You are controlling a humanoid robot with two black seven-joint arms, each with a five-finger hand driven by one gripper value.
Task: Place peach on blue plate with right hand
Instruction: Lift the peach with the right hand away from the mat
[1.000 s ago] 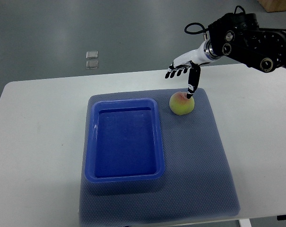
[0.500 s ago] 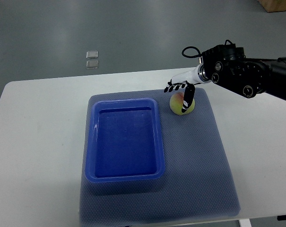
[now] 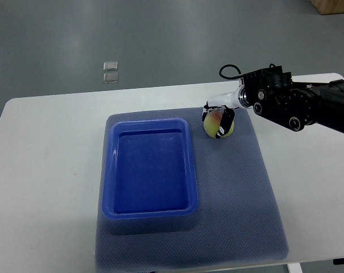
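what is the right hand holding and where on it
The right hand has its fingers wrapped over the top and sides of the peach, which sits on the mat, not yet lifted.

Peach [image 3: 217, 123]: yellow-green with a red-pink blush on top. Right hand [image 3: 219, 115] on it: white palm, black fingertips, black arm behind. Blue plate [image 3: 152, 168], left of peach: solid saturated blue, glossy. Mat [image 3: 240, 193] under both: grey-blue, fine dotted weave. Table [image 3: 46, 170]: plain white. Floor [image 3: 160, 40] beyond the table: dull grey-green.
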